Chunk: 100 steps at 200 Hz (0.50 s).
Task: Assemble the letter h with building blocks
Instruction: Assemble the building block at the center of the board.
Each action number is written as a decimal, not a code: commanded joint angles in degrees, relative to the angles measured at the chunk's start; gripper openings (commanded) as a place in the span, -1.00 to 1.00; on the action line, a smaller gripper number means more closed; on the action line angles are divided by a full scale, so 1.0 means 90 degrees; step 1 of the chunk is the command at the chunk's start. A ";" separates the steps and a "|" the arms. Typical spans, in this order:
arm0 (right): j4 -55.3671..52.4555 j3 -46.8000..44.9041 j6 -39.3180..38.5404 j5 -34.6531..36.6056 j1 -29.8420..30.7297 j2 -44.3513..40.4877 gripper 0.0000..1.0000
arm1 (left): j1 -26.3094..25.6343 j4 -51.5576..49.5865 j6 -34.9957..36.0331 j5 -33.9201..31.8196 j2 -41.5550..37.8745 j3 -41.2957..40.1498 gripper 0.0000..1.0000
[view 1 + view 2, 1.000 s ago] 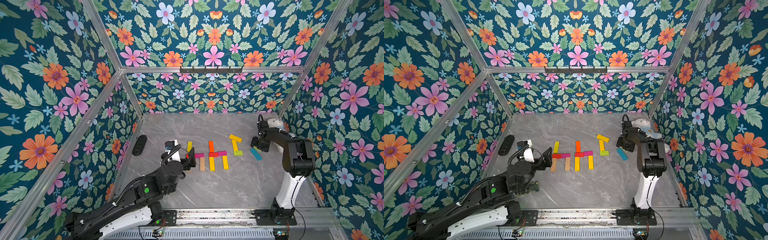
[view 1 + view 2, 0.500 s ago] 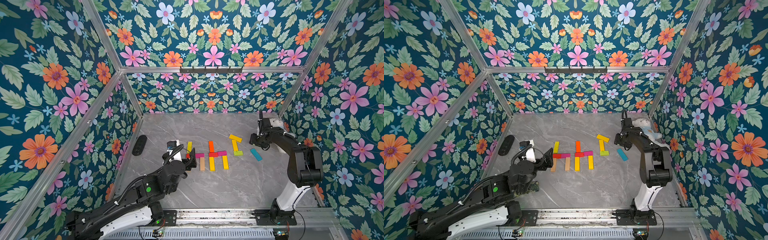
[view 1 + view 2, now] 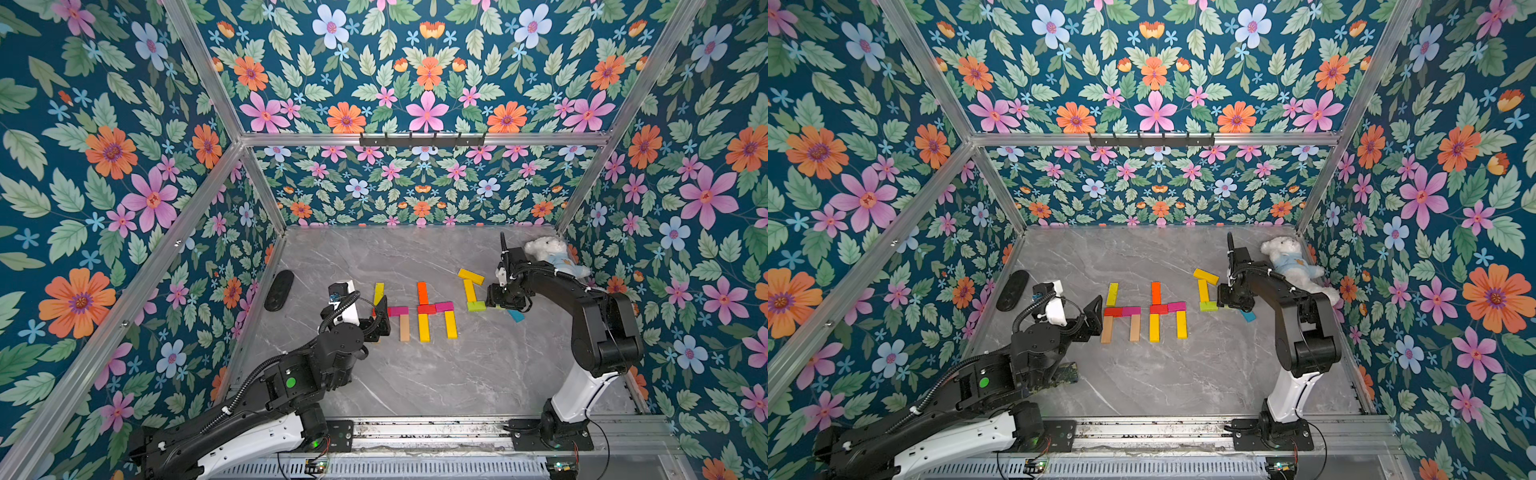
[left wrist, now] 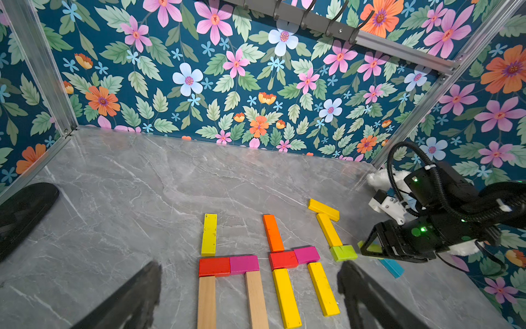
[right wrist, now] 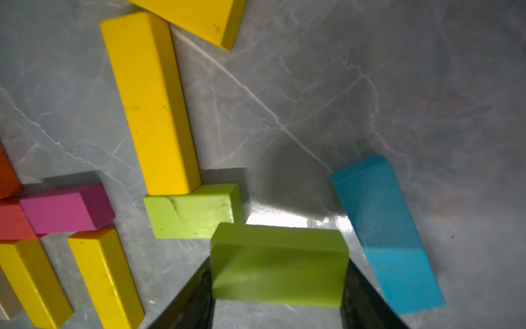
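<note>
Two h-shapes of building blocks lie flat mid-table: a left one with wood legs and a middle one with yellow legs. To their right lie two yellow blocks and a green block at the long one's end. My right gripper is shut on a second green block, gripped by its ends just beside the lying green one. A blue block lies on its other side. My left gripper is open and holds nothing, hovering at the left h's near-left side.
A white plush bear lies in the back right corner behind the right arm. A black oval object rests by the left wall. Floral walls enclose the grey marble tabletop on three sides.
My right gripper has come forward and down to beside the lying green block. The left arm has hardly moved.
</note>
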 commanded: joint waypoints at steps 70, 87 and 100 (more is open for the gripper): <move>-0.0254 0.0217 -0.0400 0.0751 -0.0424 0.0516 0.00 | 0.0002 0.0169 0.0084 -0.0075 -0.0226 -0.0093 0.99; -0.0043 0.0123 -0.0609 0.0617 -0.0414 0.0420 0.02 | 0.0001 0.0183 0.0097 -0.0079 -0.0217 -0.0104 0.99; 0.0096 0.0031 -0.0776 0.0505 -0.0409 0.0369 0.05 | 0.0002 0.0188 0.0102 -0.0096 -0.0197 -0.0094 0.99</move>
